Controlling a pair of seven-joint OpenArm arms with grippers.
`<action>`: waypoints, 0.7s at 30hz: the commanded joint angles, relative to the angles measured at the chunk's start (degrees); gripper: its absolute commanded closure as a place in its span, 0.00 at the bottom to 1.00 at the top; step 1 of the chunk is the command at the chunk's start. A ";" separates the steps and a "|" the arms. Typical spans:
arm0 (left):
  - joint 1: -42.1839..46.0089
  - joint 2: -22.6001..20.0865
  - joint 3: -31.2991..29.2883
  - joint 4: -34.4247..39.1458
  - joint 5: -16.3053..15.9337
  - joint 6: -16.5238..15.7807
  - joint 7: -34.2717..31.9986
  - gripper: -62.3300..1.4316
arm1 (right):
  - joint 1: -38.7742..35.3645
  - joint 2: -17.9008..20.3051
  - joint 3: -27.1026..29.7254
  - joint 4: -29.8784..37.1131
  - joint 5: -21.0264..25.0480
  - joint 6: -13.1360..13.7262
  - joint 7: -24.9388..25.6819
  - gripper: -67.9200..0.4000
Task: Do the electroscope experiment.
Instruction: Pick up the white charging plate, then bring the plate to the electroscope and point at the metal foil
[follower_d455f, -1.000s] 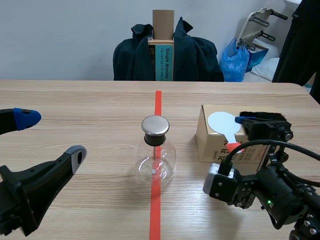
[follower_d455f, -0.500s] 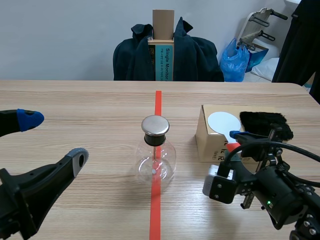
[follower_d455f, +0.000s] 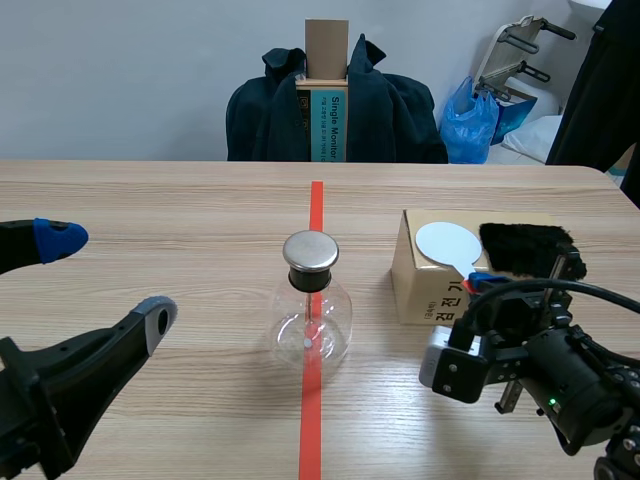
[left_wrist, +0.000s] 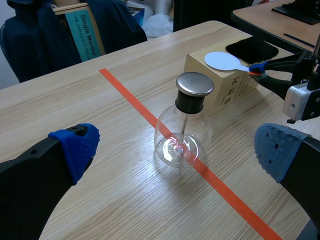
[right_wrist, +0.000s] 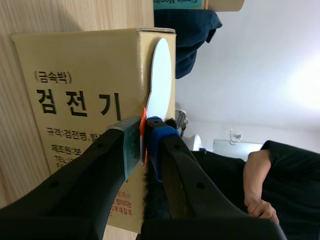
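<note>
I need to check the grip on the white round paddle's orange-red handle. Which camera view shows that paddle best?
Right wrist view: the white round paddle with an orange-red handle shows edge-on, its handle clamped in the right end effector. The left wrist and scene views show its face, handle mostly hidden.

Clear glass electroscope flask (follower_d455f: 311, 325), metal cap, upright mid-tabletop (follower_d455f: 180, 220). White disc paddle (follower_d455f: 445, 243) flat atop cardboard box (follower_d455f: 412, 290) beside black fur (follower_d455f: 522, 243); red handle clamped in right pincer (follower_d455f: 478, 284).
</note>
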 joint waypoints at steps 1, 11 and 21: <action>-0.20 0.00 0.24 0.68 -0.39 -0.15 -0.81 0.00 | 0.72 0.87 0.13 1.40 0.02 -1.70 0.50 0.98; -0.46 -3.87 0.09 0.57 -0.37 0.09 4.24 0.45 | 3.17 0.87 0.13 1.70 0.02 -24.83 4.42 0.98; -14.01 -6.82 4.31 -16.00 -0.42 -7.10 0.57 0.94 | 3.54 0.92 3.52 9.18 1.49 -26.25 -1.99 0.98</action>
